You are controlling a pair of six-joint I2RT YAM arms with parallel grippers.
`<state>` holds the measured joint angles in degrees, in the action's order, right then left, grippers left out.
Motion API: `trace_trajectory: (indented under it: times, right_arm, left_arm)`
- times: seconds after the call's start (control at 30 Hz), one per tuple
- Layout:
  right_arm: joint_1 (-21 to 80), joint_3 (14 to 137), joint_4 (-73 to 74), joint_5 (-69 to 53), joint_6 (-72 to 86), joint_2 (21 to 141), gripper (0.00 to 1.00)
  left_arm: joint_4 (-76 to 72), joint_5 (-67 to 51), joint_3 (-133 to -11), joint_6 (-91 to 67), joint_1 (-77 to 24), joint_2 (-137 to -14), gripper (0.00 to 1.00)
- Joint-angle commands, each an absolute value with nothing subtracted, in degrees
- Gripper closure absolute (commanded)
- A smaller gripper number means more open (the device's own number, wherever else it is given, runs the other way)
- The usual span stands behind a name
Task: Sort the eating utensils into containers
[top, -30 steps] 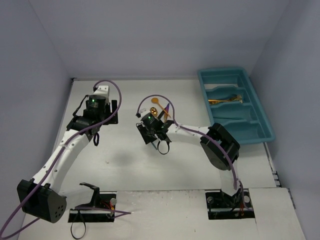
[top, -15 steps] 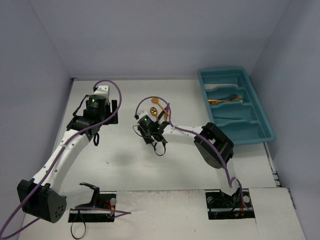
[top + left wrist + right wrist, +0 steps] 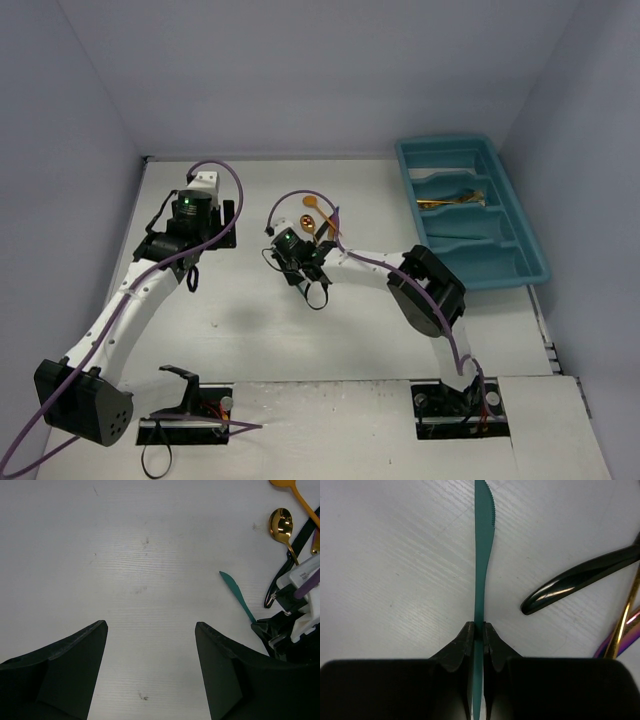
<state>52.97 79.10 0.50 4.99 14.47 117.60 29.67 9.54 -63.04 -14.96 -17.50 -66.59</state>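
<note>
My right gripper (image 3: 478, 630) is shut on the handle of a teal-blue knife (image 3: 483, 555), whose serrated blade points ahead over the white table. The left wrist view shows the same knife (image 3: 236, 594) sticking out from the right gripper (image 3: 263, 628). In the top view the right gripper (image 3: 291, 262) is mid-table, beside a pile of utensils with a gold spoon (image 3: 310, 203). A black utensil (image 3: 580, 579), a gold handle (image 3: 628, 607) and a purple-iridescent piece (image 3: 619, 639) lie just right of the knife. My left gripper (image 3: 150, 630) is open and empty over bare table. The teal tray (image 3: 522, 268) stands far right.
Gold utensils (image 3: 450, 201) lie in the tray's second compartment from the back. A gold spoon (image 3: 281, 524) and another gold piece (image 3: 295, 490) lie far right in the left wrist view. The enclosure's walls close in the back and both sides.
My right gripper has barely moved. The left arm has not moved.
</note>
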Motion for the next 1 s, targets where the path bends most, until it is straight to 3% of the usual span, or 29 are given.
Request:
trace_trajectory:
  times: [0.0,0.17,0.6,0.83,0.97]
  right_arm:
    - [53.3,84.2,-0.2,8.0,16.0,105.1,1.00]
    - [49.4,81.8,-0.1,17.7,18.5,94.6,1.00]
    - [7.9,59.4,-1.1,13.8,41.7,77.0,1.00]
    - [-4.7,55.5,-3.4,13.7,48.3,76.9,1.00]
    - [-6.6,56.2,-3.6,15.7,50.5,81.0,1.00]
  left_arm:
    - [27.0,10.5,-63.9,-14.0,-17.0,-65.2,0.32]
    - [27.0,10.3,-63.9,-14.0,-17.0,-64.9,0.32]
    - [26.8,9.4,-64.0,-14.2,-17.0,-64.3,0.32]
    - [26.9,10.0,-64.0,-14.1,-17.0,-64.0,0.32]
    - [27.0,10.0,-63.8,-13.9,-17.0,-63.9,0.32]
